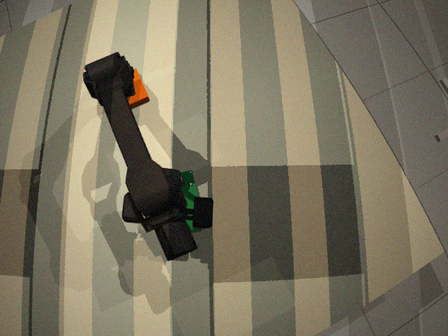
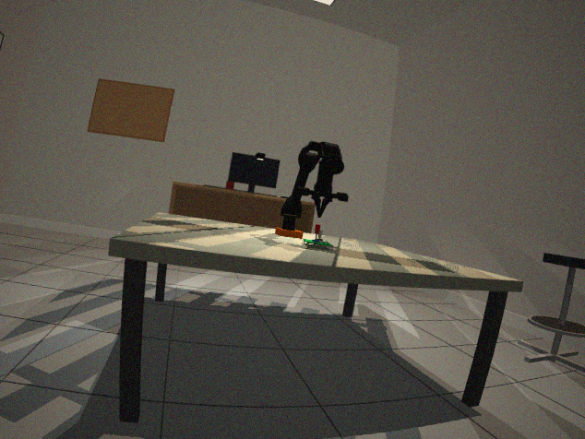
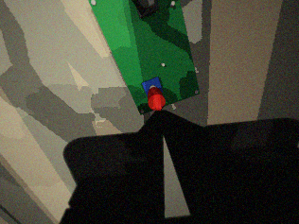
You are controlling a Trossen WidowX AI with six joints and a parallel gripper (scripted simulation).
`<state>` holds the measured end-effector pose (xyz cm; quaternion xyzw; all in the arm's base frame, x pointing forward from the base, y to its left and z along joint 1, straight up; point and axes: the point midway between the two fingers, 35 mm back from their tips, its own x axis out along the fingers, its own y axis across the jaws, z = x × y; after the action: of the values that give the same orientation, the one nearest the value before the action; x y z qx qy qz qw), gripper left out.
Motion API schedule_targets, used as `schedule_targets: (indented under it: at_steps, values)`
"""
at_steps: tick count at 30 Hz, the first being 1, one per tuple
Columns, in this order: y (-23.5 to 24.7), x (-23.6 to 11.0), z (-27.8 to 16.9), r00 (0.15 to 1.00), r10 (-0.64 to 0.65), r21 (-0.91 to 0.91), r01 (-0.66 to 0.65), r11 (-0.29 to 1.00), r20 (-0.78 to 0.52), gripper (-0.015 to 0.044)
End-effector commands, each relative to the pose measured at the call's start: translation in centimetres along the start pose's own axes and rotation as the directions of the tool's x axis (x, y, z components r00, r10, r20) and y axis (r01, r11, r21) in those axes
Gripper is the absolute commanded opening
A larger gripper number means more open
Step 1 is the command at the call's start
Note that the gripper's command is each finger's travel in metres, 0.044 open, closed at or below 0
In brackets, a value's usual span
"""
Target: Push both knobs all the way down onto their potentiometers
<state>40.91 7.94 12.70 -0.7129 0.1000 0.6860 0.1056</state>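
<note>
The green circuit board (image 1: 189,181) (image 2: 310,243) (image 3: 128,46) stands low on the table, partly covered by the arm in the top view. A red knob (image 2: 317,228) (image 3: 156,100) stands high on a shaft over the blue potentiometer (image 3: 150,84), near one end of the board. A pale knob (image 2: 321,232) shows small behind it in the exterior view. In the wrist view a dark potentiometer (image 3: 147,9) is cut off by the top edge. My gripper (image 2: 319,216) (image 3: 160,114) is shut and empty, its tips above the red knob with a gap between.
An orange block (image 1: 140,94) (image 2: 289,232) lies at the arm's base, on the same striped table (image 1: 266,126) (image 2: 264,269). A desk (image 2: 236,205) with a monitor (image 2: 254,170) stands behind the table, and a stool (image 2: 564,292) stands to the right.
</note>
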Motion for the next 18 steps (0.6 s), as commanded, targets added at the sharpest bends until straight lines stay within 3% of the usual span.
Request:
schedule_targets:
  at_steps: [1,18]
  values:
    - [0.0,0.7,0.1,1.0,0.0,-0.006,0.0,1.0,0.006,0.0]
    - [0.0,2.1,0.1,1.0,0.0,-0.006,0.0,1.0,0.006,0.0]
